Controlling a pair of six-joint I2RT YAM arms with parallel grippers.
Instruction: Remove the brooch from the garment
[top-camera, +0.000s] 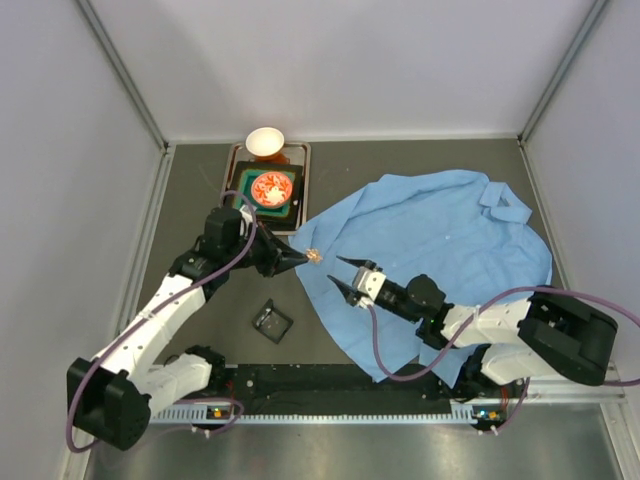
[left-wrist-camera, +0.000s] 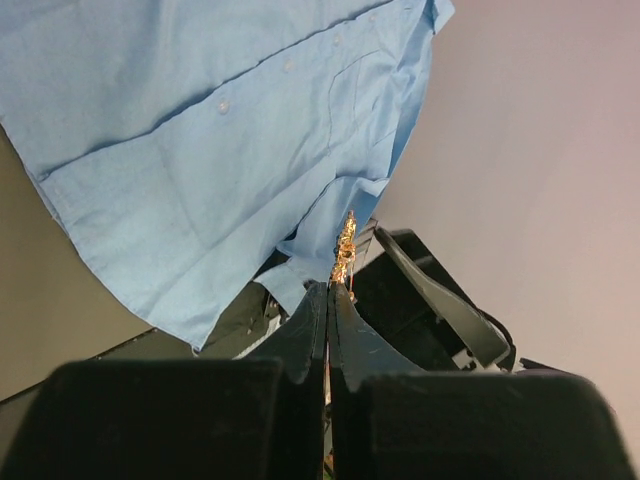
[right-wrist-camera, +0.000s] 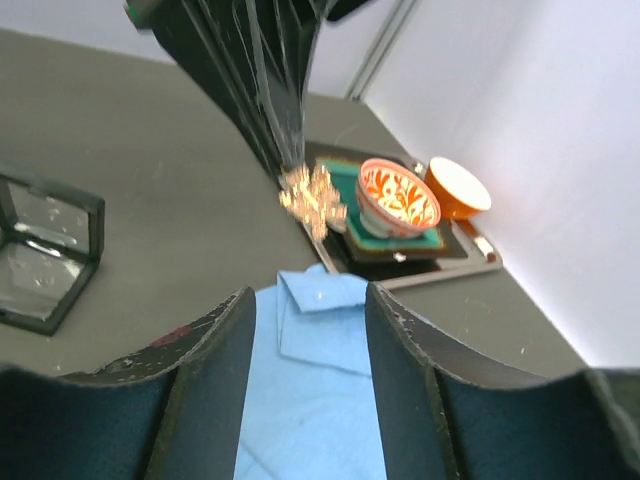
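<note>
At the garment's (top-camera: 430, 240) nine-o'clock edge, the left gripper (top-camera: 303, 259) pinches the tiny, light, rigid, likely slippery brooch (top-camera: 316, 256) by its upper end between closed tips, while the right gripper (top-camera: 337, 271) hovers spread wide at its four o'clock.

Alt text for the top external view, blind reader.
The left gripper pinches the brooch at the left edge of the shirt; the right gripper is open beside it. A dark box lies nearer the bases, a tray behind.
</note>
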